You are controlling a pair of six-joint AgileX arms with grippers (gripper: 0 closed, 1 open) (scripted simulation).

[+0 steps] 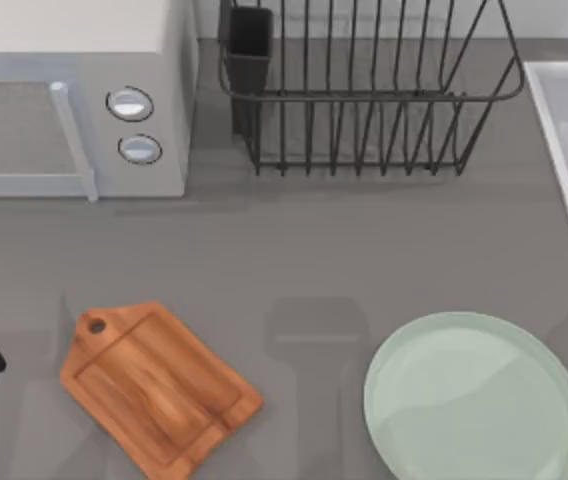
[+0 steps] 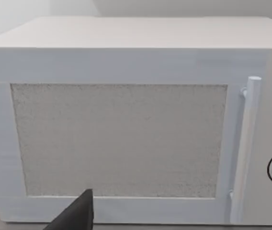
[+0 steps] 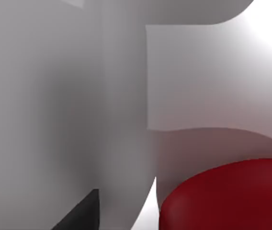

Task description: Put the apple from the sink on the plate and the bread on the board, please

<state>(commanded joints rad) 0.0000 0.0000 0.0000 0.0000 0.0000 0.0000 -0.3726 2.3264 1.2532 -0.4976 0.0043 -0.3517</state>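
Two targets bare: plate [image 1: 474, 400] right of board [image 1: 154, 385], both awaiting items | apple [image 3: 227, 196] inside sink [image 3: 198, 81], close under right gripper, likely pickup approach | fingers: cannot tell | bread unseen | left arm faces microwave [image 2: 126, 124], idle

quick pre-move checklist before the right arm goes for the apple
1. Apple located: ok, it sits close in front of the right wrist camera against pale grey walls.
2. Right hand state: cannot tell, one dark finger edge shows beside the apple.
3. Plate free to receive: ok, nothing lies on it.
4. Board free for the bread: ok, its surface is bare.
5. Left hand out of the way: ok, it faces the microwave at the table's left.
6. Bread located: cannot tell.
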